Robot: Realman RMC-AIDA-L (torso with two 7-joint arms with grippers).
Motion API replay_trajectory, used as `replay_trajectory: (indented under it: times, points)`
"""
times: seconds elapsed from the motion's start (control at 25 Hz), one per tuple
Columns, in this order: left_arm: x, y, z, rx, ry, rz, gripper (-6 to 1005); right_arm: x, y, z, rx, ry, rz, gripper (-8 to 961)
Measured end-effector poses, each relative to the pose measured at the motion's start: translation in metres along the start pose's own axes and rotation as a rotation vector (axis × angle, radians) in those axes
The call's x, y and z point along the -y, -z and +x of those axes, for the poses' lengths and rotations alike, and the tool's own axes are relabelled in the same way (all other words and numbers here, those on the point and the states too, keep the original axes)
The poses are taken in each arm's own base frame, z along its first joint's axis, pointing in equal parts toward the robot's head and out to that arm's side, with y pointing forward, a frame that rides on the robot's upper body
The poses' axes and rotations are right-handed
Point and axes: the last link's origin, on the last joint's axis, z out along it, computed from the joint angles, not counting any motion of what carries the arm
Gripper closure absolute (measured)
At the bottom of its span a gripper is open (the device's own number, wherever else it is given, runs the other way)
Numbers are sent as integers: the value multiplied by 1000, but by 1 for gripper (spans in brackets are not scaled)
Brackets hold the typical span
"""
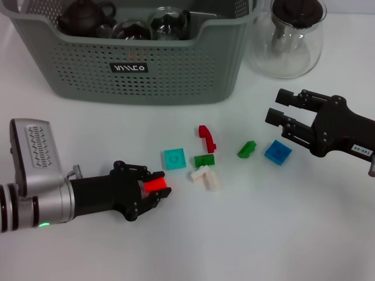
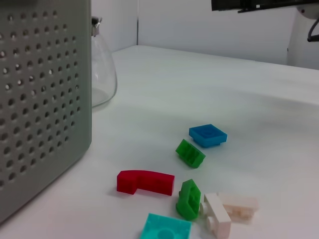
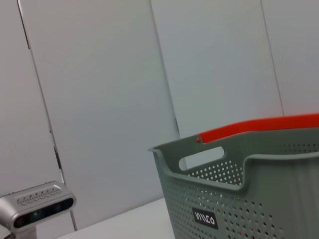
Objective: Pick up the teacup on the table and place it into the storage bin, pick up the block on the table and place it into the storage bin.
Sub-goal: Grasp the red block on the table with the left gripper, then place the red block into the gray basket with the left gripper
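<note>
block step in hand: left claw is clamped on a red block, low over the worktop, near the loose blocks. the storage bin stands well beyond it and already holds a dark teapot and glassware. next: lift, carry over the bin's rim, release. right claw hangs spread apart, empty, above the blue block.

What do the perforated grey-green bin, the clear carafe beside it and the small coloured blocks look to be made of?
Grey-green perforated storage bin: likely moulded plastic, matt, with uniform punched holes and a cut-out handle. Clear carafe with black lid: apparently glass, transparent with bright reflections. Blue square block and red curved block: probably hard plastic, saturated colour, crisp edges. The left gripper holds a similar red block.
</note>
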Motion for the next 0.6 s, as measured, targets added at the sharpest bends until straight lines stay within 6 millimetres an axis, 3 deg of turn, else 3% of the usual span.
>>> replay_trajectory:
  times: [0.28,0.4,0.6]
  points:
    - [11,14,16,-29,121,-19,677,0,1,0,2,-1,5,448]
    - [19,31,39,-97,190,-76,716,1,1,0,3,0,5,448]
    - [40,66,101,-312,274,-200,715,1,-1,-1,4,3,0,449]
